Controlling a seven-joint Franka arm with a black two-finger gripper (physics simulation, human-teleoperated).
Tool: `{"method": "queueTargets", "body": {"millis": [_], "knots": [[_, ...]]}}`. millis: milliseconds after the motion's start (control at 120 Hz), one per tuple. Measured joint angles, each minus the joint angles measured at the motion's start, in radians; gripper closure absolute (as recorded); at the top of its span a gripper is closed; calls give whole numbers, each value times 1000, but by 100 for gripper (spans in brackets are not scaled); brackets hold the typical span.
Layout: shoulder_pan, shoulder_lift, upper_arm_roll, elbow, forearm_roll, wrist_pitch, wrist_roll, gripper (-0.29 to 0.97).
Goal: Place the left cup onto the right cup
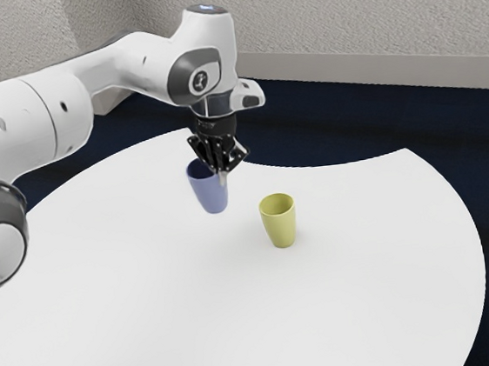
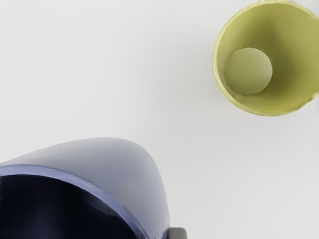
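The white bench (image 1: 242, 323) carries one of two cups. The blue cup (image 1: 210, 194) hangs directly beneath the end effector (image 1: 220, 170), mouth up, with its long axis leaning slightly off vertical. The yellow cup (image 1: 278, 220) stands upright near it, toward the exterior view's right. The end effector's narrow fingers pinch the blue cup's rim.

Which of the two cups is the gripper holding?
The blue cup: the gripper is shut on its rim, and it is tilted. The yellow-green cup stands upright on the table, untouched.
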State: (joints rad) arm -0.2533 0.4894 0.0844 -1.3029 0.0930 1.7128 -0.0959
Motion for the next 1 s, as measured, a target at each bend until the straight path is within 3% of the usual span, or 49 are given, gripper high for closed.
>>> {"method": "queueTargets", "body": {"millis": [600, 1000], "knots": [[-65, 20, -51, 68, 34, -16, -13, 79], [-43, 108, -124, 171, 72, -15, -17, 79]]}}
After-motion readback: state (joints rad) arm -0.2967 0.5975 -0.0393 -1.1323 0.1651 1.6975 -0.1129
